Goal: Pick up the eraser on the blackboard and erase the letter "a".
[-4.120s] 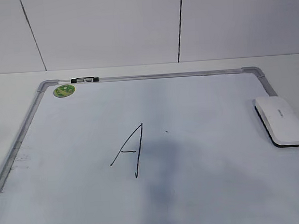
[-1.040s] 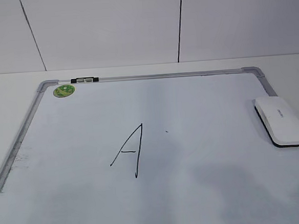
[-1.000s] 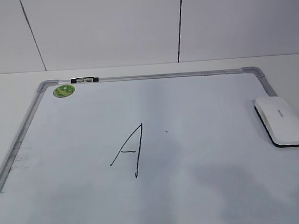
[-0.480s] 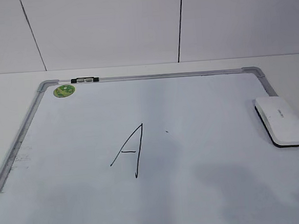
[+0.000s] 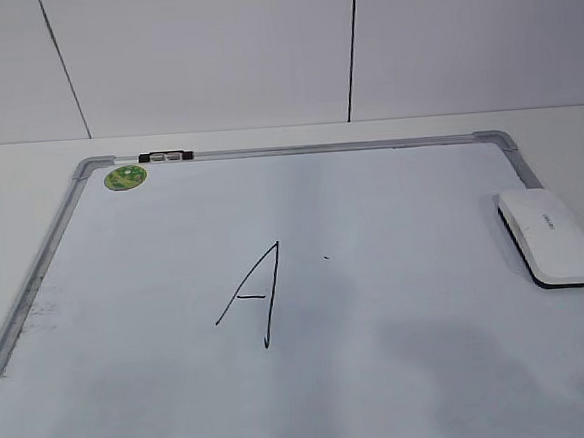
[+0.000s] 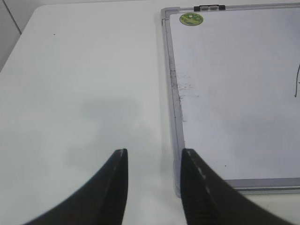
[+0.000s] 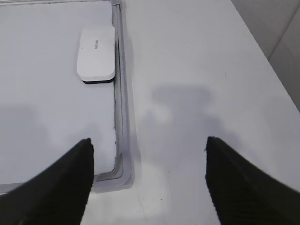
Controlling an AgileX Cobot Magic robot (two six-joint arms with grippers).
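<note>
The eraser (image 5: 549,233) is a white rounded block lying flat at the right edge of the blackboard (image 5: 420,190), a white board in a grey frame. It also shows in the right wrist view (image 7: 96,54), ahead and left of my right gripper (image 7: 148,140), which is wide open and empty above the board's near right corner. My left gripper (image 6: 154,152) is open and empty above the board's (image 6: 234,70) near left corner. No small letter "a" shows. A large capital "A" (image 5: 252,294) is at mid-board with a tiny black dot (image 5: 325,258) to its right. Neither gripper shows in the exterior view.
A round green sticker (image 5: 125,177) and a small black clip (image 5: 165,157) sit at the board's far left corner; the sticker also shows in the left wrist view (image 6: 191,19). White table surrounds the board (image 7: 201,70). A tiled wall stands behind.
The soft shadow on the board has shifted from the lower middle toward the lower right. The eraser, the board and the writing have not moved.
</note>
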